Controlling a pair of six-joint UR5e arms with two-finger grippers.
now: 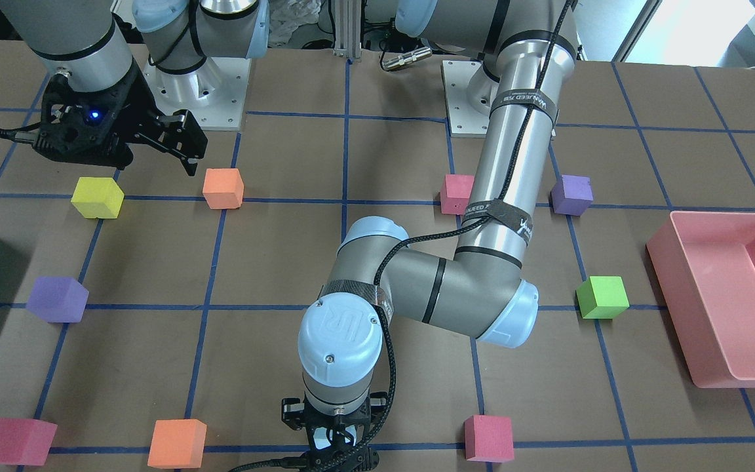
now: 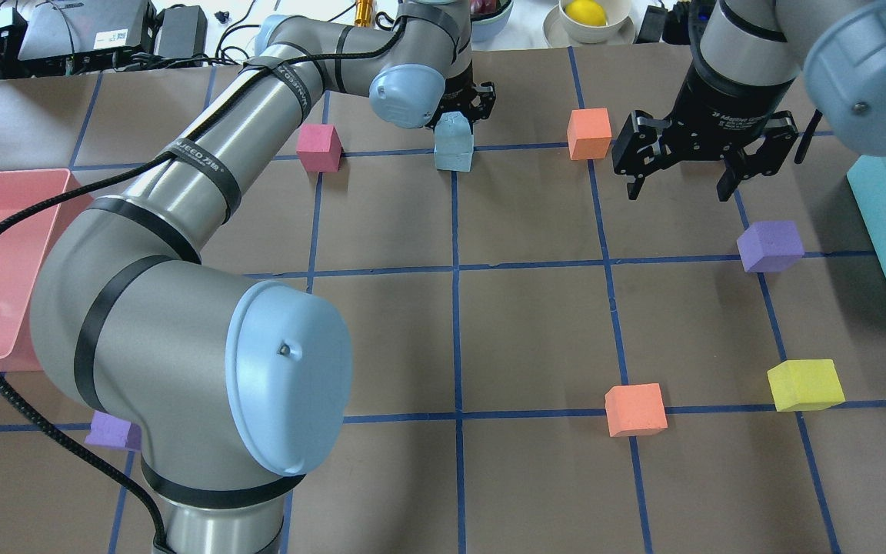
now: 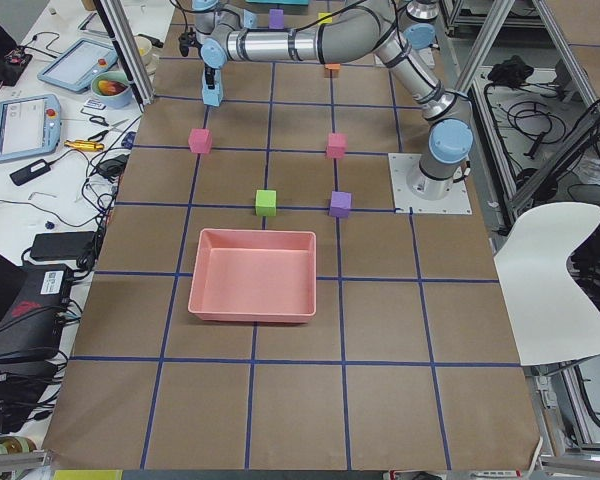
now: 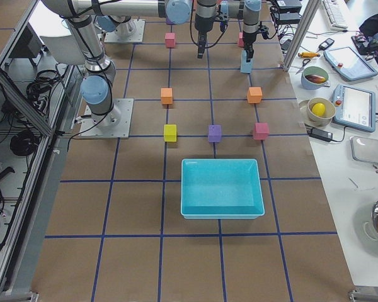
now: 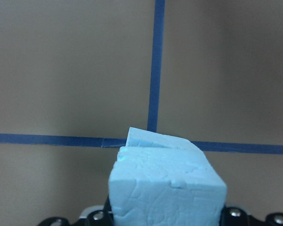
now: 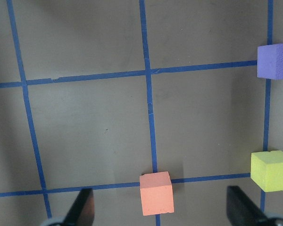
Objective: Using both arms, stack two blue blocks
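The two blue blocks [image 2: 454, 142] are one above the other at the far side of the table [image 2: 535, 323], right where two blue tape lines [image 2: 456, 231] cross. The top block [image 5: 167, 188] looks a bit twisted on the bottom block [image 5: 155, 139], whose far edge peeks out past it in the left wrist view. I think the stack is made, or very nearly. I cannot tell if the top block sits all the way down on the bottom one.

The left gripper [image 2: 467, 106] is right over the top block, and its jaws seem to reach down around that block. They still squeeze it and have not let go. What is left, I think, is to let go and lift straight up without knocking the stack.

The right gripper [image 2: 677, 188] hangs over the table with its jaws spread wide and nothing in them. It is well apart from the stack, past an orange block [image 2: 589, 132]. A pink block [image 2: 318, 146] sits on the stack's other side.
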